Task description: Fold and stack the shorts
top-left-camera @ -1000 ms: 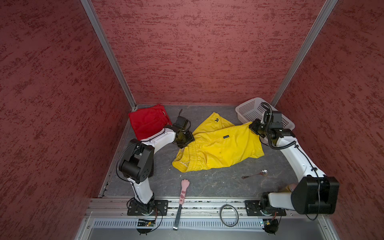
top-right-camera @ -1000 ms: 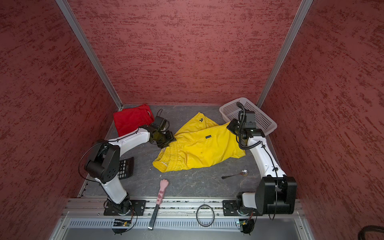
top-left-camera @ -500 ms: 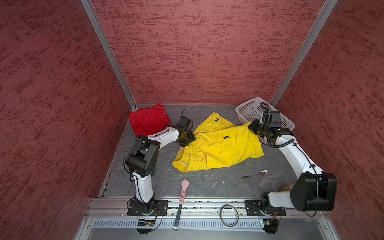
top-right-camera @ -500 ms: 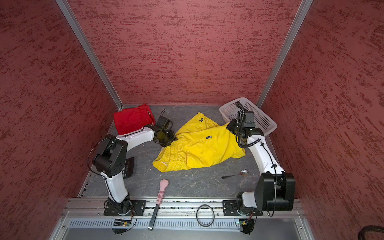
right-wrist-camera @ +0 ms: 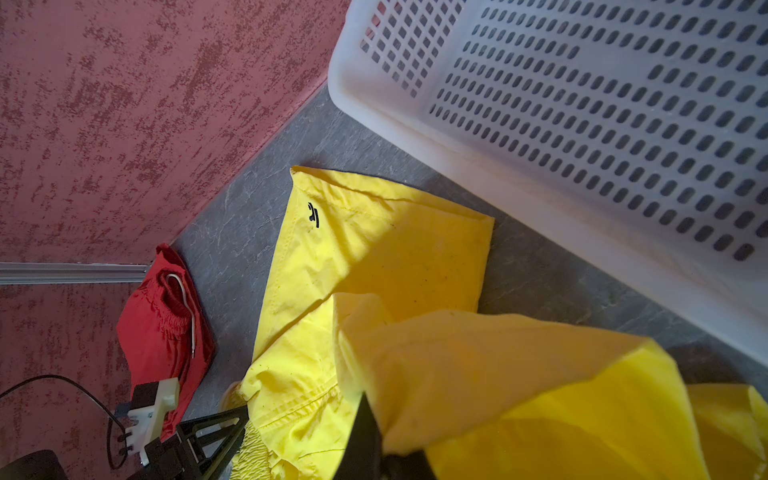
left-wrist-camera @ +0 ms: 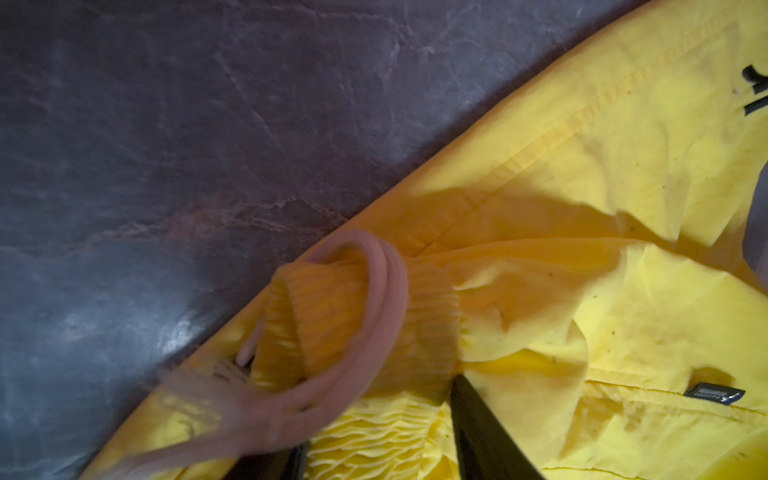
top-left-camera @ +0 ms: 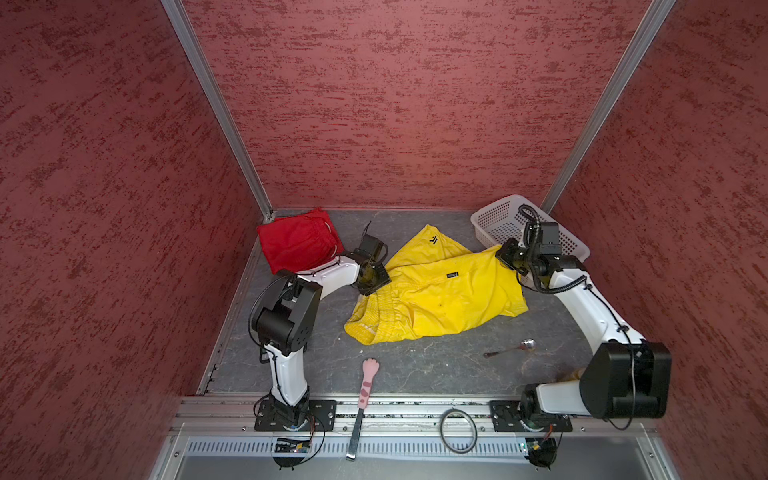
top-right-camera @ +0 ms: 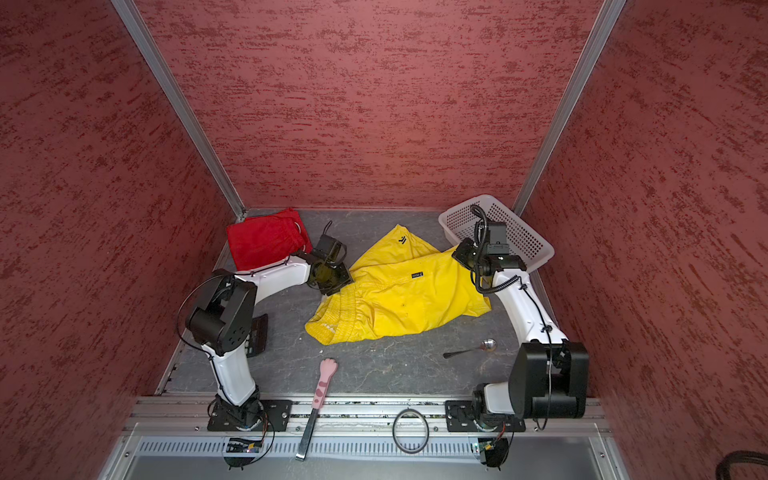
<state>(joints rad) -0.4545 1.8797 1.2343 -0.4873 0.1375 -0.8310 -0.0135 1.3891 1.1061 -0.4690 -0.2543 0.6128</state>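
Note:
The yellow shorts (top-left-camera: pixel 436 299) (top-right-camera: pixel 399 303) lie spread and rumpled in the middle of the grey floor. My left gripper (top-left-camera: pixel 374 286) (top-right-camera: pixel 332 286) (left-wrist-camera: pixel 378 415) is at their waistband end. Its jaws stand open, and the ribbed waistband (left-wrist-camera: pixel 374 440) bunches between them under a pinkish drawstring (left-wrist-camera: pixel 386 291). My right gripper (top-left-camera: pixel 505 255) (top-right-camera: pixel 461 253) (right-wrist-camera: pixel 386 415) is shut on a leg hem of the yellow shorts, lifted well off the floor. The red shorts (top-left-camera: pixel 297 241) (top-right-camera: pixel 262 243) (right-wrist-camera: pixel 162 324) lie folded in the far left corner, apart from both grippers.
A white perforated basket (top-left-camera: pixel 498 216) (top-right-camera: pixel 457 216) (right-wrist-camera: pixel 374 104) stands in the far right corner behind the right gripper. A spoon (top-left-camera: pixel 511 349) and a pink paw-handled tool (top-left-camera: pixel 368 384) lie near the front. A dark flat gadget (top-right-camera: pixel 257 336) sits behind the left arm.
The left gripper's jaws have narrowed around the waistband and the left arm's elbow has swung inward. The right gripper still holds the hem in nearly the same place.

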